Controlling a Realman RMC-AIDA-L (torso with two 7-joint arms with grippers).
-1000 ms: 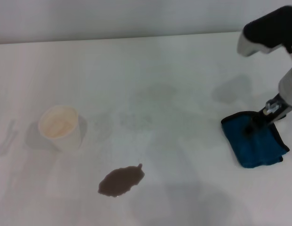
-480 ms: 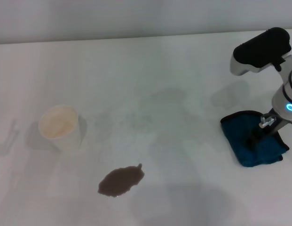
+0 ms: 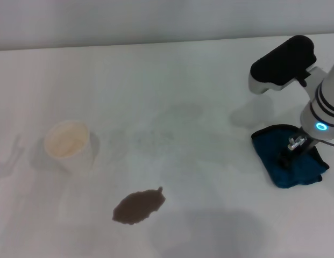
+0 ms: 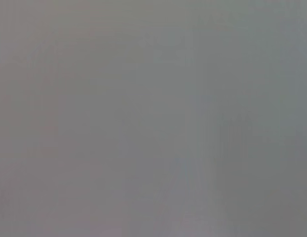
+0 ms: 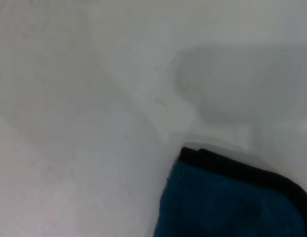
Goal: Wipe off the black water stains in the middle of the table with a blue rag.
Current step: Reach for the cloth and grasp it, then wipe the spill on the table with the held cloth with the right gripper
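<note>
**Rag at my right edge, stain near the front, cup off to the left**

On the table (image 3: 172, 80), I see the blue rag (image 3: 274, 156) lying far to my right, with my right gripper (image 3: 285, 160) down on top of it. The brown stain sits well apart from it, left of centre and nearer to me. A paper cup (image 3: 68, 145) stands farther left and a little behind the stain.
</note>
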